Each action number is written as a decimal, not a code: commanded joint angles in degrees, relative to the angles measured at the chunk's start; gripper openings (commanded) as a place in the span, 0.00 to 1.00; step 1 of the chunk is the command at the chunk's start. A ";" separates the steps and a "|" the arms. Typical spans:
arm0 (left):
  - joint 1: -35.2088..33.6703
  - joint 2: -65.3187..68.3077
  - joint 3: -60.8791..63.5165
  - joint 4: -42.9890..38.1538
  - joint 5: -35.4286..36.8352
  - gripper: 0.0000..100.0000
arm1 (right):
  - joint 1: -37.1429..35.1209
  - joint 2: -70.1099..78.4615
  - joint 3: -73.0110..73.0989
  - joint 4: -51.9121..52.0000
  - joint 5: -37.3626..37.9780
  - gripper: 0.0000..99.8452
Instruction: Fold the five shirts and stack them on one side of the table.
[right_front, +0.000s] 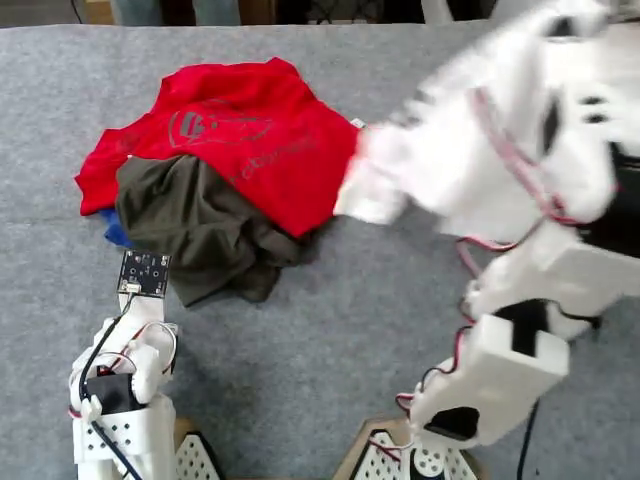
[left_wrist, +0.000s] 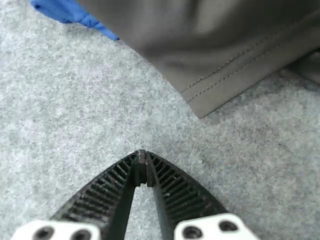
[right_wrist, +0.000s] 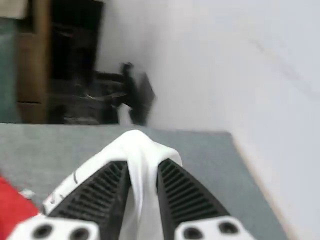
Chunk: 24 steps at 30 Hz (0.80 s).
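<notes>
Grey table (right_front: 300, 350): white shirt (right_wrist: 140, 145) pinched inside right pincer (right_wrist: 144, 167); left pincer (left_wrist: 142, 156) clenched, empty.

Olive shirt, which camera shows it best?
The high view: the whole olive shirt lies crumpled, touching the red shirt. The left wrist view gives a close look at its stitched hem, beyond the left gripper.
</notes>
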<state>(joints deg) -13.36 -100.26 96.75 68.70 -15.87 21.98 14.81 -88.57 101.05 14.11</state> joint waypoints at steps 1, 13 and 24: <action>0.57 -0.09 0.66 -0.44 -0.35 0.03 | 6.59 -1.89 12.88 0.26 -0.18 0.01; -2.77 -0.44 -6.55 1.49 -2.29 0.20 | 1.23 -26.15 97.54 -14.77 4.04 0.01; -0.66 5.10 -23.69 4.22 -1.05 0.22 | 0.44 -45.23 146.24 -45.01 8.44 0.01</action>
<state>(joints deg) -16.18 -98.42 79.96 70.64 -17.45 23.65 -28.00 52.09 60.09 21.32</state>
